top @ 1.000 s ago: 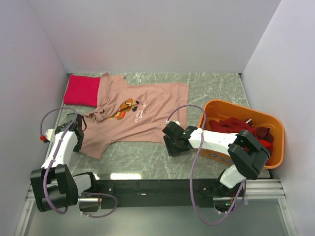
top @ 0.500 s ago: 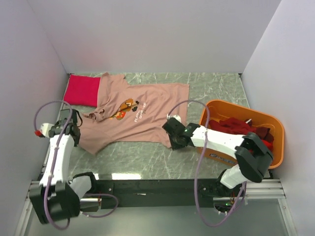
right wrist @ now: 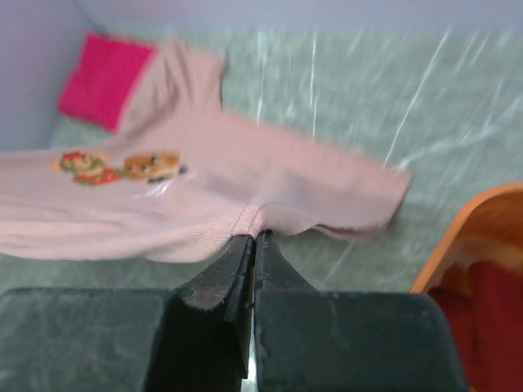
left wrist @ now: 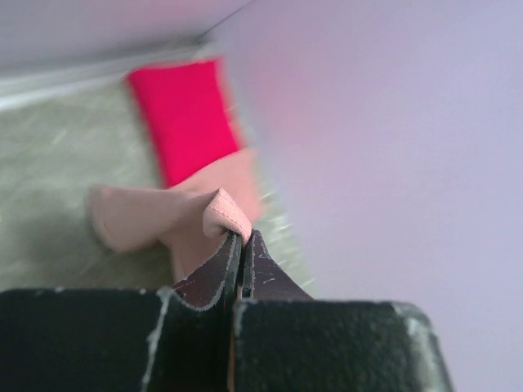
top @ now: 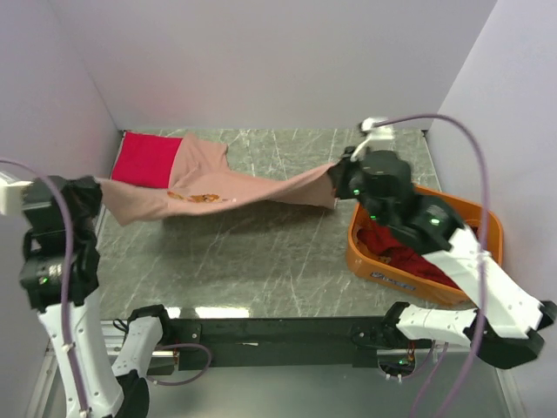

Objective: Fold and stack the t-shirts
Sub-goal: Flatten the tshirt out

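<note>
At far left we see the left gripper (left wrist: 243, 238) pinched tight on a corner of the soft dusty-pink cloth t-shirt (top: 261, 187), which is lifted above the green marbled table (top: 261, 261). A bright crimson-pink folded shirt (top: 142, 159) lies flat in the table's far left corner, its right edge covered by the pink one. The pink shirt hangs stretched between both arms and sags. Its orange-brown cartoon print (right wrist: 122, 166) faces up, and the lettering beside it is too blurred to read. The right gripper (right wrist: 253, 238) is clamped on the opposite hem. Far right, dark red shirts (top: 396, 252) sit in the orange plastic tub (top: 487, 228).
</note>
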You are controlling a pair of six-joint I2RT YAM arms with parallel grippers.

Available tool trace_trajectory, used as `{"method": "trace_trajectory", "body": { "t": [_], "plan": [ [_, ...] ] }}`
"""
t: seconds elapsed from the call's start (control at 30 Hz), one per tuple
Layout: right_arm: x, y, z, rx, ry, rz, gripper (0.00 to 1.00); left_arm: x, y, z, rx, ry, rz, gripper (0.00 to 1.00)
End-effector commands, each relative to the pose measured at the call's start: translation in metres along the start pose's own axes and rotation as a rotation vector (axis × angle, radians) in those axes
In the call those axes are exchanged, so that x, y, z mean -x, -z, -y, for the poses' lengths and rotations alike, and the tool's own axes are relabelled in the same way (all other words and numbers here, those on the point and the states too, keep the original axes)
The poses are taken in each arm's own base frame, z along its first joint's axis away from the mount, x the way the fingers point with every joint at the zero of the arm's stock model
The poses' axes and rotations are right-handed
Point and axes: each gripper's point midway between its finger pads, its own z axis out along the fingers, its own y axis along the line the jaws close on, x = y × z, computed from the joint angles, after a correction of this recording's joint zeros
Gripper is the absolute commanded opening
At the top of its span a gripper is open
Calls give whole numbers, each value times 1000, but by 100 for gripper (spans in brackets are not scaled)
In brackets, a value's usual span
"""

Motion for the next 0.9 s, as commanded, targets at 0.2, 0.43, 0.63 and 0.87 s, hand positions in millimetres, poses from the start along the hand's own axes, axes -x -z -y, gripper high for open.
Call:
{"method": "trace_trajectory", "body": {
  "t": [0.2,0.43,0.63,0.87],
  "plan": [
    [135,120,20,84,39,364,0,118,113,102,-350,1,298,1],
    [181,156,26,85,62,496,0,159,159,144,-514,-11,427,1],
    [193,128,31,-47,124,495,0,142,109,191,-586,-93,355,1],
    [186,37,35,-23,172,391,0,89,-17,218,-506,-200,186,1]
  ]
}}
